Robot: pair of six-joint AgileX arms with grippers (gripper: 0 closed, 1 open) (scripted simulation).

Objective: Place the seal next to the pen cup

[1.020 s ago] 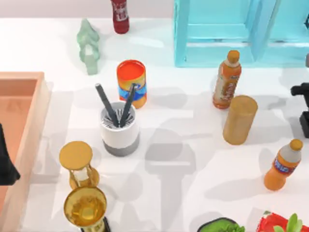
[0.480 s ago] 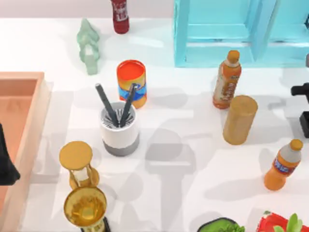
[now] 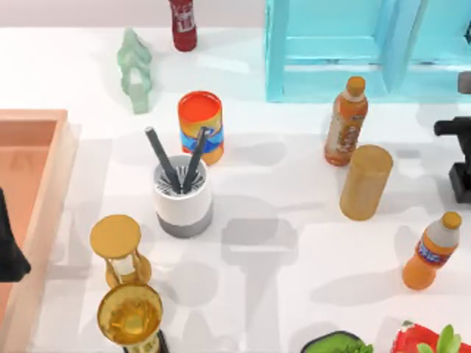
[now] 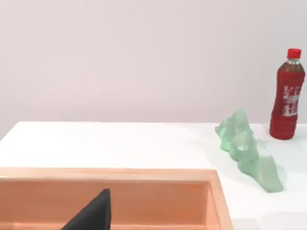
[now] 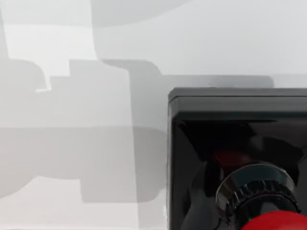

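At the far left edge of my top view sits my left arm (image 3: 10,246), a dark shape over the wooden tray (image 3: 44,118); I cannot tell how its fingers stand. The left wrist view looks across that tray (image 4: 144,173) to a pale green figurine (image 4: 249,151) and a dark red bottle (image 4: 287,103) with a red cap, against the back wall.

Moving right, a gold hourglass (image 3: 118,250) and a gold trophy (image 3: 131,315) stand near the front edge, and the pen cup (image 3: 182,195) is just behind them: white upper part, grey base band, two dark pens leaning out. An orange-and-blue can (image 3: 201,125) stands close behind it. Farther right come an orange bottle (image 3: 346,121), a tan wooden cylinder (image 3: 364,182) beside it, and a second orange bottle (image 3: 428,254) near the front.

My right arm (image 3: 460,158) shows as dark parts at the right edge of the table; its fingers I cannot make out. The right wrist view looks down at very close range on the seal (image 5: 240,158): a glossy black square block on the white table, a ridged metal collar and the red knob rising from it.
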